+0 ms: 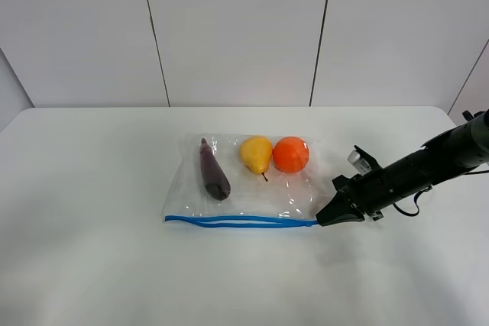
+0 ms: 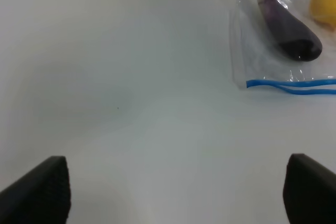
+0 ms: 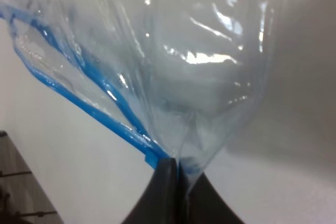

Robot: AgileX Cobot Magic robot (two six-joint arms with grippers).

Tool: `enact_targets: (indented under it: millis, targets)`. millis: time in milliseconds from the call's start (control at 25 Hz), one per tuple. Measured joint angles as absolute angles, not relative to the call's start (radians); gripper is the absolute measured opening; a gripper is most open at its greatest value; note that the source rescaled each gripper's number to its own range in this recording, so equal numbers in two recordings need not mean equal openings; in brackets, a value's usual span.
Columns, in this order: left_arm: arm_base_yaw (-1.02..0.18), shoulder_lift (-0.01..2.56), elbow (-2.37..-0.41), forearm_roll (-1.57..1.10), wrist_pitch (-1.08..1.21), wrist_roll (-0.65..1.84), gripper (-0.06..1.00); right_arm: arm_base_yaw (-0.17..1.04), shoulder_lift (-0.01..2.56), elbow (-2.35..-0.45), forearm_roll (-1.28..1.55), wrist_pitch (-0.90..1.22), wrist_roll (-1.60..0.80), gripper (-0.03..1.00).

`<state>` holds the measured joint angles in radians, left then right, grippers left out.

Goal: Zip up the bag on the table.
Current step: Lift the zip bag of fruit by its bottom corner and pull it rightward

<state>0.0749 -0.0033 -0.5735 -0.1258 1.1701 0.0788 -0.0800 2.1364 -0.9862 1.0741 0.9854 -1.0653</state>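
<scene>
Both grippers show: my right gripper (image 1: 320, 221) is clamped on the zipper corner of the bag (image 1: 256, 192). My left gripper (image 2: 173, 190) hangs spread apart above the table (image 2: 131, 77).

Clear crinkly bag (image 1: 256, 198), blue-edged, partly unzipped, flat on the white table (image 1: 92, 253).

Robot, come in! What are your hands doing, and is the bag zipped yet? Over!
Right gripper shut on the bag at the zipper strip end. Left gripper open, clear of it. Blue lines apart: not zipped. Nothing lying on the strip.
</scene>
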Motion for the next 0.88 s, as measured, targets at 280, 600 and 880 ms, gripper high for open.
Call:
enact_targets:
  millis: [280, 600, 880]
  targets:
    - [0.075, -0.003, -0.573, -0.126, 1.170, 0.079, 1.00, -0.080, 2.136, -0.989, 1.084, 1.056, -1.065, 0.00]
    - [0.075, -0.003, -0.573, -0.126, 1.170, 0.079, 1.00, -0.079, 2.065, -1.097, 1.101, 1.173, -0.984, 0.00]
    - [0.075, 0.104, -0.619, -0.127, 1.079, 0.172, 1.00, -0.070, 1.991, -1.179, 1.103, 1.202, -0.794, 0.00]
